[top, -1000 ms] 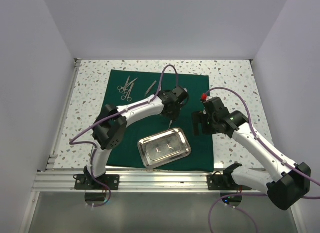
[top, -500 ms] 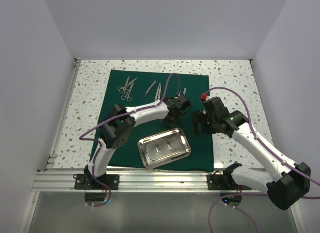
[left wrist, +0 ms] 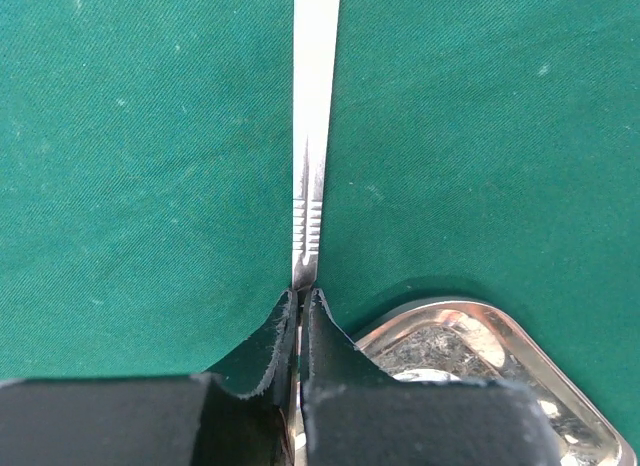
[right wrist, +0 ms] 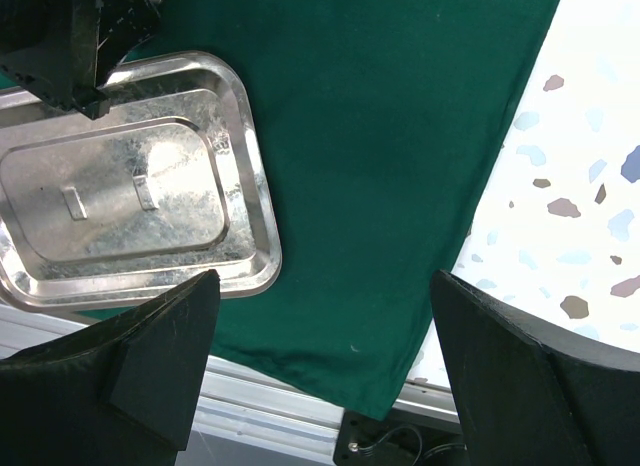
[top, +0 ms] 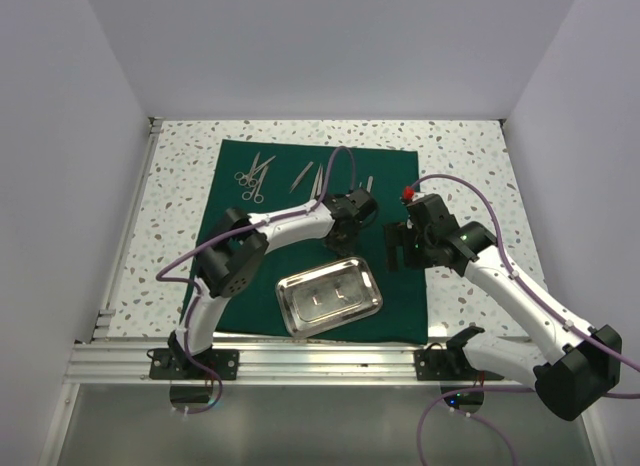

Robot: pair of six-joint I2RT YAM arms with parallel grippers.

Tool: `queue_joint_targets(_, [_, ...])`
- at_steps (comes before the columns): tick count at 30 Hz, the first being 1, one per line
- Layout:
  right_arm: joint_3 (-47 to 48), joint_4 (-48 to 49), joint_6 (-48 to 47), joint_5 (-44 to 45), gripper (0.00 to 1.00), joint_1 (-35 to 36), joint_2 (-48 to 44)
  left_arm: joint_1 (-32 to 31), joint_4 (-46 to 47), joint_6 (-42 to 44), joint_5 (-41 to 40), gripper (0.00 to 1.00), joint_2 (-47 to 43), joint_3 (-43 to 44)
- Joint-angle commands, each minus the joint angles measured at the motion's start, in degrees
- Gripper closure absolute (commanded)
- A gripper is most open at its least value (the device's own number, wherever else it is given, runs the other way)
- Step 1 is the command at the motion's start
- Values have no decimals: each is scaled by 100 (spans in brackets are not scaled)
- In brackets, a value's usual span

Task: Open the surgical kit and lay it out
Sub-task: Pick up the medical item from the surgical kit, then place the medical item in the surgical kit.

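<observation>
Left fingers (left wrist: 262, 351) pinch a slim silver instrument (left wrist: 312, 136), perhaps a scalpel handle, on the green cloth (left wrist: 130, 166) by the tray (left wrist: 545, 338); right fingers (right wrist: 160, 356) gape wide, empty.

cloth wrap (left wrist: 150, 136): matt woven green | steel tray (right wrist: 258, 211): glossy, scuffed | instrument handle (left wrist: 313, 136): brushed metal, ribbed

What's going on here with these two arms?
Two robot arms are setting out surgical instruments on a green cloth. The left gripper is shut on a slim silver instrument over the cloth, beside the steel tray. The right gripper hangs open nearby, holding nothing. Scissors and a few other tools lie at the cloth's far side.
</observation>
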Motion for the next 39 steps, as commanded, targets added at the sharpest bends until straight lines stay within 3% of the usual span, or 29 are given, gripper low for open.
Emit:
queue_joint_targets(1, [5, 70, -64, -12, 10, -7, -8, 51, -40, -107, 251, 100, 158, -311])
queue_joint_targets(7, [-4, 70, -64, -3, 10, -7, -8, 51, 22, -63, 154, 100, -167, -276])
queue_joint_targets(17, [5, 79, -73, -65, 10, 2, 54, 51, 22, 139, -513, 100, -229, 1093])
queue_joint_targets(32, [93, -141, -73, 32, 11, 2, -25, 367, -75, 95, -821, 100, 1976, 3949])
queue_joint_targets(35, [84, -159, -73, 58, 10, -7, -69, 411, -75, 25, -848, 100, 2162, 3979])
queue_joint_targets(36, [84, -150, -73, 58, 10, 2, -78, 420, 29, 25, -813, 97, 2110, 3891])
queue_joint_targets(37, [84, -141, -73, 58, 10, 2, -52, 438, 91, 16, -787, 87, 2066, 3803])
queue_joint_targets(39, [84, -115, -73, 50, 10, -7, -25, 429, 171, 42, -717, 75, 1891, 3575])
